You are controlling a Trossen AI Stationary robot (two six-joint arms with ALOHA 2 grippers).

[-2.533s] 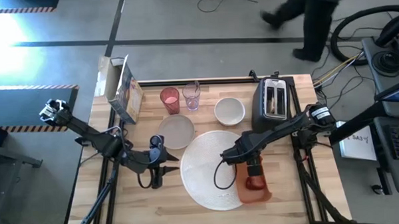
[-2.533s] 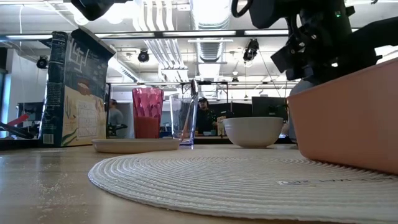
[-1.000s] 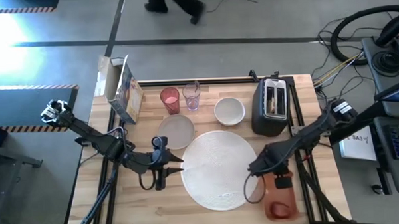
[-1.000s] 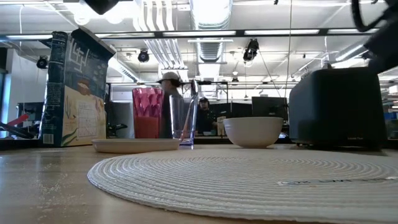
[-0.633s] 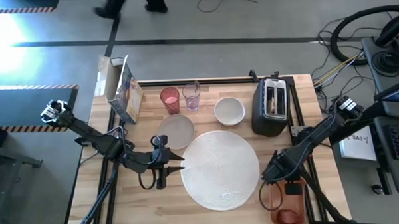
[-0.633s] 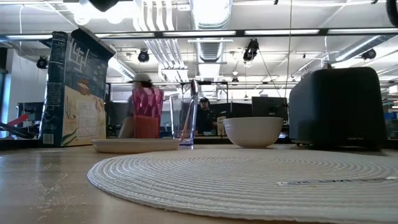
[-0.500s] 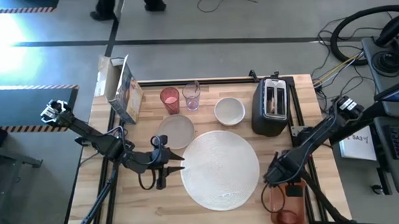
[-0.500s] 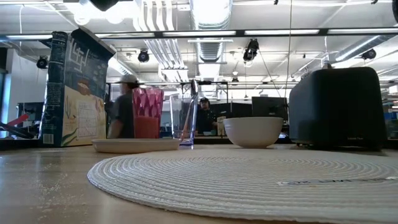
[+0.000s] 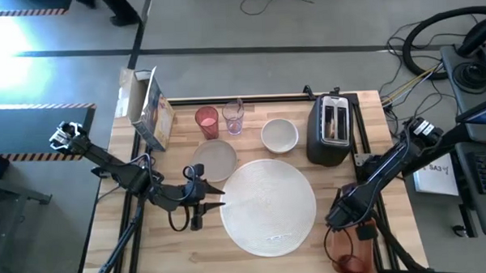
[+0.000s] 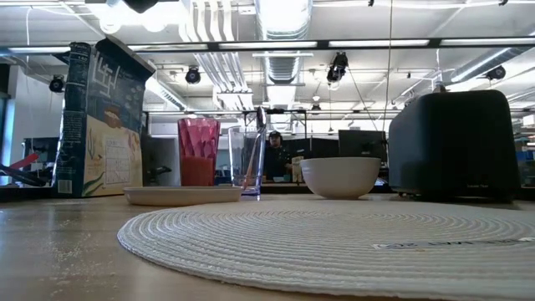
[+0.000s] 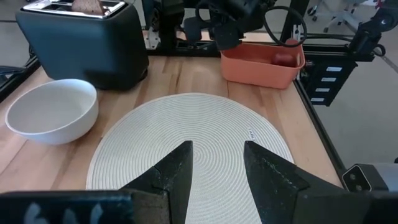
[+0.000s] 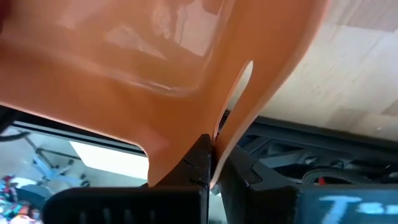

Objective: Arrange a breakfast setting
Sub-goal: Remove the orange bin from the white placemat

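The orange-red tray is at the table's near right corner with a dark-red fruit in it, and my right gripper is shut on its far end. My left gripper hovers open at the left rim of the large white round placemat, nothing between its fingers. Behind the placemat stand the smaller pale plate, the white bowl, the pink tumbler and the clear glass with a spoon in it. A toast slice sticks out of the black toaster. My right gripper pinches the thin wall at the tray's far end between its two fingers, one on each face. The fingers slant down from the far side. The tray stays level with its open side up. Whether its bottom rests on the table, I cannot tell.
A cereal box stands at the far left corner. The table's black frame runs just beyond the tray. Bare wood lies along the near left part of the table.
My right gripper has moved toward the table's near right corner and down a little, taking the tray with it away from the large placemat. The tray has stayed level with the fruit inside. A person beyond the far edge has walked off to the left.
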